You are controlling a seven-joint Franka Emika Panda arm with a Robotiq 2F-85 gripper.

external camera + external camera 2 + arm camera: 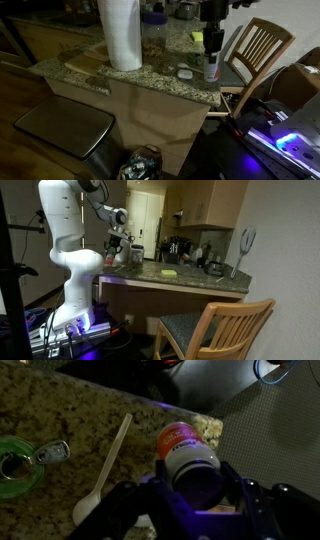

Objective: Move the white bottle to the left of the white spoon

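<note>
Logged claw (195, 498) clamped around white bottle (184, 452), fingers (148, 492) pressing in on both of its sides in wrist view. Saw orange-red band on bottle's end farthest from wrist camera. Found same bottle (211, 68) directly under claw (212, 42) in an exterior view, upright, close to counter's edge. Could not tell whether standing on stone or lifted just off it.

Located white spoon (104, 472) just beside claw, apart from bottle, lying flat with bowl toward wrist camera and thin handle pointing away. Spotted spoon (185, 72) in an exterior view as small pale shape near bottle's base.

Recorded speckled brown granite counter (60, 405) beneath claw, its edge just past bottle, dark floor beyond. Noted green round object (14, 465) farther out past spoon, small shiny piece (50, 452) beside it.

Marked big white paper towel roll (120, 35) well apart from claw, beside wooden board (85, 62). Marked yellow sponge (197, 38) well apart from claw.

Noted wooden chair (256, 48) at counter's end near claw, steel bin lid (60, 128) below counter level, purple-blue glow (288, 140) low by robot's base.

Registered dim kitchen around white arm (68, 250): upper cabinets (205, 202), appliances (178, 250) along counter, all well away from claw (117, 248).
</note>
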